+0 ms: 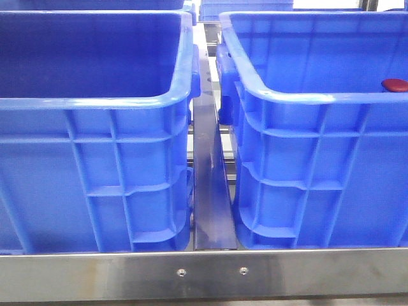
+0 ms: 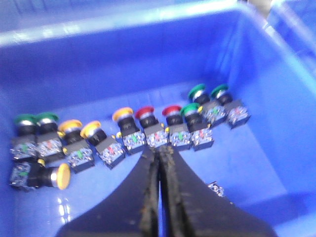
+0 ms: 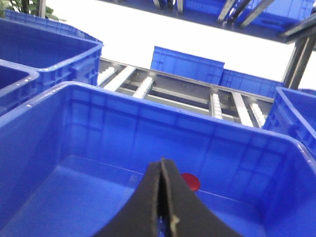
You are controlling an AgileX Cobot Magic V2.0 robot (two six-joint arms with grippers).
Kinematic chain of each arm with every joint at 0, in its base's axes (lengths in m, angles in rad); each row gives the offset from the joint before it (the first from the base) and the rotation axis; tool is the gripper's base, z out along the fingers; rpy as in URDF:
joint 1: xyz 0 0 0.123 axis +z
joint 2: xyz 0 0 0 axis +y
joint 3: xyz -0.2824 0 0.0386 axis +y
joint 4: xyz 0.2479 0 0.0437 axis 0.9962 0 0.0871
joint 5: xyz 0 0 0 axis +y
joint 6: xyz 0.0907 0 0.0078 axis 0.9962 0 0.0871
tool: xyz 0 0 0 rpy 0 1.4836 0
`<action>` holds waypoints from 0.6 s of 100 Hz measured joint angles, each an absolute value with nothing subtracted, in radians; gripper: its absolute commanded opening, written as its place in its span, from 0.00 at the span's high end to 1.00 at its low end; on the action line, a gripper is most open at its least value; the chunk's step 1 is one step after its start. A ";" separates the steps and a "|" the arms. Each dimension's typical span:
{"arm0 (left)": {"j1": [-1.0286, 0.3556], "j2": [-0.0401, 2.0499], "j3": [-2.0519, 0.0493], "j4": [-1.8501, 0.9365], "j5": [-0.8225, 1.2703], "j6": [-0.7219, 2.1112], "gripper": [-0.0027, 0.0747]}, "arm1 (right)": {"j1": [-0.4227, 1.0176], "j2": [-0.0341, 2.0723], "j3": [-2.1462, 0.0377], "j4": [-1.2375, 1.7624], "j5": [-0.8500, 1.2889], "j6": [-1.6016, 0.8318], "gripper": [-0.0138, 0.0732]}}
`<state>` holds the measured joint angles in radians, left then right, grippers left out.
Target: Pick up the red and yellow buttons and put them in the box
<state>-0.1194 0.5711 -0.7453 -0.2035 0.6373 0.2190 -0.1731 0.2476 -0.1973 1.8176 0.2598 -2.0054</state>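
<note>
In the left wrist view, several push buttons lie in a row on the floor of a blue crate (image 2: 276,148). Among them are two red-capped ones (image 2: 144,112) (image 2: 171,110) and yellow-capped ones (image 2: 122,114) (image 2: 90,129); another yellow one (image 2: 62,176) lies on its side. My left gripper (image 2: 159,150) is shut and empty, its tips high above the crate floor. My right gripper (image 3: 162,162) is shut and empty inside another blue crate (image 3: 74,113). A red button cap (image 3: 191,182) lies just beyond its tips and shows in the front view (image 1: 394,85). Neither gripper shows in the front view.
Green-capped buttons (image 2: 23,120) (image 2: 197,90) lie among the row. Two tall blue crates (image 1: 95,102) (image 1: 306,102) stand side by side behind a steel rail (image 1: 204,274), with a narrow gap (image 1: 210,185) between them. More blue crates (image 3: 187,64) and roller racks stand beyond.
</note>
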 measured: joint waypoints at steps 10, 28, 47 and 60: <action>-0.119 0.440 -0.660 -0.202 0.629 0.219 0.99 | -0.173 0.189 -0.167 1.818 0.267 -2.005 0.92; -0.119 0.225 -0.541 -0.201 0.629 0.219 0.99 | -0.173 0.128 -0.123 1.816 0.270 -2.005 0.92; -0.119 0.092 -0.468 -0.200 0.629 0.219 0.99 | -0.173 0.125 -0.112 1.816 0.271 -2.005 0.92; -0.119 0.070 -0.460 -0.200 0.629 0.219 0.99 | -0.173 0.125 -0.112 1.816 0.271 -2.005 0.92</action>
